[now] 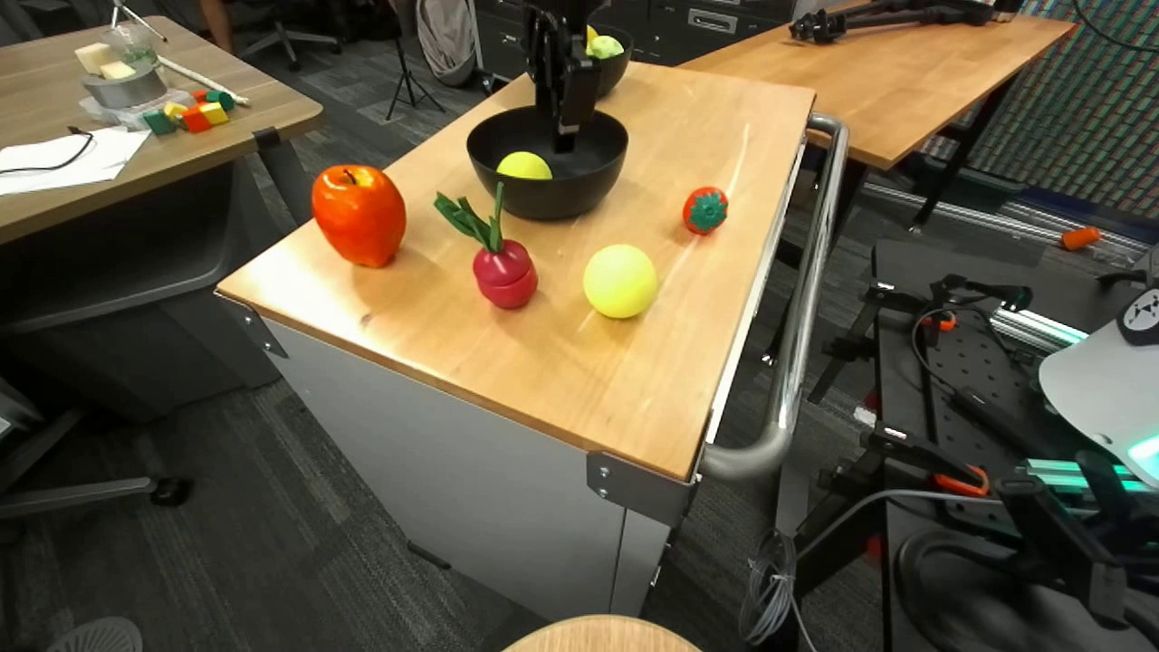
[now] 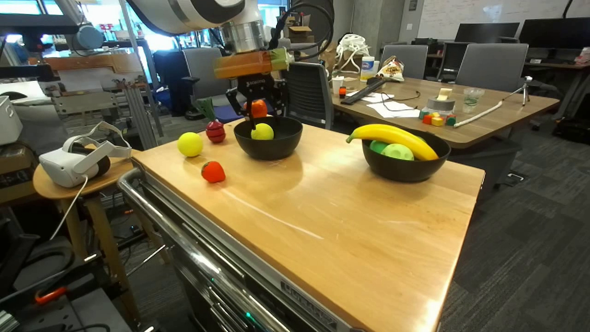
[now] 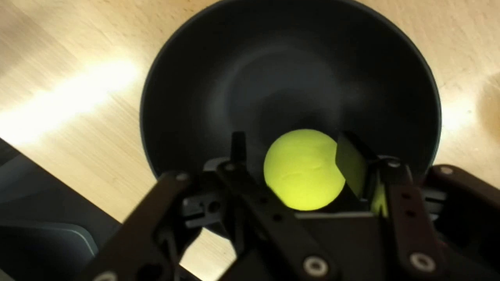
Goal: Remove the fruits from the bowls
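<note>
Smooth round black bowl (image 3: 281, 74): round yellow fruit (image 3: 302, 171) inside. My black gripper (image 3: 293, 148) over bowl, jaws well parted, fruit showing between, ungripped. Near bowl, on wooden tabletop (image 2: 350, 230): red conical strawberry (image 2: 213, 172).

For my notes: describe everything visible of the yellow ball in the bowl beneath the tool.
The yellow ball is round, bright greenish-yellow and matte, with a faint crease in the wrist view; it could be foam or rubber. It lies off-centre inside the black bowl. In the wrist view the open tool straddles it, one finger overlapping its edge; whether they touch cannot be told.
</note>
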Robot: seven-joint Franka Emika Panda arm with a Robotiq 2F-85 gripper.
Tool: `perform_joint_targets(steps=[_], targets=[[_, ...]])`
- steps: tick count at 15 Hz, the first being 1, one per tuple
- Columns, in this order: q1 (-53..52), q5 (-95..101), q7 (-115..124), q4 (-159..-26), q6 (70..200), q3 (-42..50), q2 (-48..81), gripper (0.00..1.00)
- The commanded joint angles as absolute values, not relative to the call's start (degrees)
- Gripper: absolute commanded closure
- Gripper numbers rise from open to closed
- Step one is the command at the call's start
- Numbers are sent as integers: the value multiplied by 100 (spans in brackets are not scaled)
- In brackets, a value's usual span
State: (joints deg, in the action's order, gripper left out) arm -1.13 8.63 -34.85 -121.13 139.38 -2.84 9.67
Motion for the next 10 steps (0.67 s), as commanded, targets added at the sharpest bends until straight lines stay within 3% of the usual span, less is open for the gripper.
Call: perform_joint_targets(steps=[1, 2, 6, 10], targets=[[-22, 519, -3671, -11873, 13888, -391, 1154, 49], [-26, 512, -3652, -11831, 13880, -394, 1205, 32], [-26, 468, -3647, -11632, 13830, -429, 1384, 5], [-45, 580, -3602, -11393, 13801, -449, 1590, 0]])
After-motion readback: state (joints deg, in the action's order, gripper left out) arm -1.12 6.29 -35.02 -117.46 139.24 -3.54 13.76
